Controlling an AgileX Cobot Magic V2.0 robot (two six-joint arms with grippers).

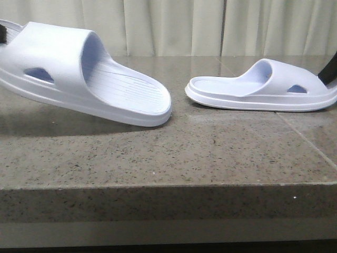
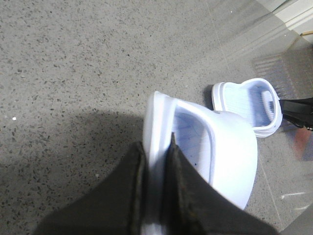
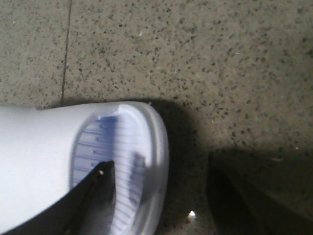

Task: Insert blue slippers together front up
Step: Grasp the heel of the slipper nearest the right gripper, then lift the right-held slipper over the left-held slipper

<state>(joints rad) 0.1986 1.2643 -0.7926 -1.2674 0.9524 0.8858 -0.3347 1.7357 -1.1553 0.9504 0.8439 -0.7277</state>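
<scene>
Two pale blue slippers show in the front view. The left slipper (image 1: 79,74) is tilted, its strap end raised at the far left and its long end low over the stone table (image 1: 158,158). My left gripper (image 1: 4,32) holds it. In the left wrist view the gripper (image 2: 156,147) is shut on that slipper's (image 2: 230,147) strap-end rim. The right slipper (image 1: 263,87) lies flat on the table. My right gripper (image 1: 329,71) is at its strap end. In the right wrist view it (image 3: 161,161) is open, one finger (image 3: 95,193) over the slipper's ribbed footbed (image 3: 124,142), the other finger (image 3: 234,196) outside its rim.
The speckled stone table's front edge (image 1: 168,184) runs across the front view. Pale curtains (image 1: 174,26) hang behind the table. A gap of bare table separates the two slippers. The right slipper also shows in the left wrist view (image 2: 247,100).
</scene>
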